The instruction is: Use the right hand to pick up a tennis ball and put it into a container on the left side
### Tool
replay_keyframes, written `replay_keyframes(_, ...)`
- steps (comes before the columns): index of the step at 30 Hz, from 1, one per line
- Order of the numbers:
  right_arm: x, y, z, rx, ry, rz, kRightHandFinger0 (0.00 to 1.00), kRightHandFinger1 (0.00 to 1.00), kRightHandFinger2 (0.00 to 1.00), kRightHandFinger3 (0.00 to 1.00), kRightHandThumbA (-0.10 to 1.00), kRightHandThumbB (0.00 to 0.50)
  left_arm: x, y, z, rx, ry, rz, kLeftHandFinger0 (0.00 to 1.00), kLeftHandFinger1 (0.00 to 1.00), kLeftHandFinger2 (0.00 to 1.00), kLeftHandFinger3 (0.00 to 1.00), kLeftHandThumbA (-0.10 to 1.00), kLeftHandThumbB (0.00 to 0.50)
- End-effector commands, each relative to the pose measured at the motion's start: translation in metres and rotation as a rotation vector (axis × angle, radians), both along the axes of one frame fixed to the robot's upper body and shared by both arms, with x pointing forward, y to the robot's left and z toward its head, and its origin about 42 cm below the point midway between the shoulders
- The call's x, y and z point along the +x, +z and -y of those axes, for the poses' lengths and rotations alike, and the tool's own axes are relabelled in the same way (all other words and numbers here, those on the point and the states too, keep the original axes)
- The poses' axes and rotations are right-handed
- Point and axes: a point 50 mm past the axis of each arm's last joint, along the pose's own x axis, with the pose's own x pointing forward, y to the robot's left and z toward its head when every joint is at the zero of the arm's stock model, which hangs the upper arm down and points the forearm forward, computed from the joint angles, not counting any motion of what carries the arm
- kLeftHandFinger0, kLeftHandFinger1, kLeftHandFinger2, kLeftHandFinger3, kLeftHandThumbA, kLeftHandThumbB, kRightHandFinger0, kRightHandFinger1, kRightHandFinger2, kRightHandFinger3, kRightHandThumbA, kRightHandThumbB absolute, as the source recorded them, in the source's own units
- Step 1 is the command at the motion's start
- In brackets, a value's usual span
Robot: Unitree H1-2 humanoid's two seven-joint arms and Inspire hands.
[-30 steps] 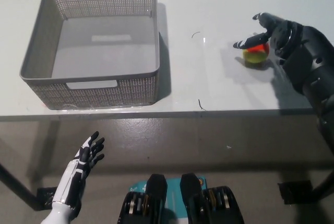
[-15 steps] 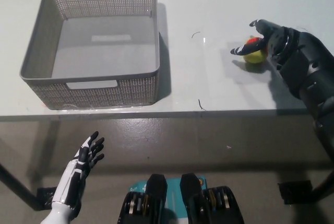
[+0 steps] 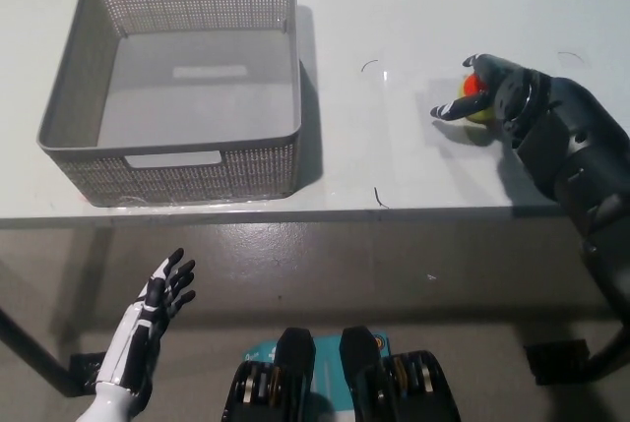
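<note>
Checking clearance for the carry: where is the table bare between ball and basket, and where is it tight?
Bare table runs from the grey basket to the tennis ball; the basket's floor is bare too. It is tight only where the right hand curls around the ball. The left hand rests below the table edge.

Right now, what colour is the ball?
Yellow-green with an orange-red patch, per the head view.

I see the basket [image 3: 177, 88] standing on the bench [image 3: 394, 9] at its left, with nothing in it. Well apart to its right, the tennis ball [image 3: 476, 99] lies on the bench, and my right robot hand [image 3: 492, 92] is around it. My left robot hand [image 3: 148, 319] hangs below the bench's front edge, lower left.
</note>
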Motion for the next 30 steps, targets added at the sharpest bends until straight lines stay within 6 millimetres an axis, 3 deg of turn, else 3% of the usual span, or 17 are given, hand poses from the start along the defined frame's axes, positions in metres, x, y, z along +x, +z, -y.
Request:
replay_keyframes(1,0.005,0.015,-0.004,-0.016,0.019,0.042,1.0,1.0,1.0,1.0,0.82,0.5,0.0,0.011,-0.004,0.005,-0.005,0.066,1.0,1.0,1.0,1.0,0.97,0.012)
replay_keyframes(13,0.001,0.002,0.001,-0.038,0.015,0.03,1.0,1.0,1.0,1.0,0.82,0.5,0.003,0.015,-0.01,-0.01,0.001,0.086,1.0,1.0,1.0,1.0,0.94,0.015)
replay_keyframes(16,0.0,-0.001,0.005,-0.042,0.003,0.031,1.0,1.0,1.0,1.0,0.79,0.46,0.003,0.016,-0.011,-0.013,0.005,0.092,1.0,1.0,1.0,1.0,0.94,0.007)
replay_keyframes(20,-0.004,-0.013,0.015,-0.014,-0.063,0.039,1.0,1.0,1.0,1.0,0.66,0.419,0.004,0.016,-0.011,-0.016,0.005,0.098,1.0,1.0,1.0,1.0,0.94,0.0)
replay_keyframes(22,-0.006,-0.018,0.019,-0.058,-0.103,0.033,1.0,1.0,1.0,1.0,0.69,0.439,0.003,0.016,-0.011,-0.022,0.009,0.095,1.0,1.0,1.0,1.0,0.95,0.003)
replay_keyframes(24,-0.008,-0.024,0.023,-0.042,-0.139,0.087,0.93,1.0,1.0,1.0,0.46,0.402,0.004,0.016,-0.011,-0.025,0.015,0.096,1.0,1.0,1.0,1.0,0.95,0.008)
replay_keyframes(25,-0.008,-0.024,0.023,-0.021,-0.15,0.121,0.58,0.77,0.92,1.0,0.14,0.222,0.004,0.016,-0.011,-0.028,0.016,0.097,1.0,1.0,1.0,1.0,0.95,0.01)
replay_keyframes(26,-0.01,-0.029,0.024,0.048,-0.183,0.197,0.3,0.41,0.54,1.0,-0.03,0.3,0.005,0.016,-0.011,-0.035,0.019,0.096,1.0,1.0,1.0,1.0,0.95,0.01)
replay_keyframes(28,-0.011,-0.031,0.024,0.118,-0.198,0.265,0.01,0.12,0.32,1.0,-0.1,0.256,0.005,0.017,-0.012,-0.039,0.025,0.103,1.0,1.0,1.0,1.0,0.96,0.005)
replay_keyframes(29,-0.014,-0.037,0.026,0.207,-0.23,0.315,0.1,0.27,0.46,1.0,-0.1,0.224,0.006,0.018,-0.012,-0.037,0.027,0.103,1.0,1.0,1.0,1.0,0.97,0.007)
replay_keyframes(30,-0.015,-0.039,0.024,0.241,-0.239,0.345,0.26,0.43,0.57,1.0,-0.1,0.235,0.005,0.018,-0.014,-0.036,0.031,0.105,1.0,1.0,1.0,1.0,0.97,0.005)
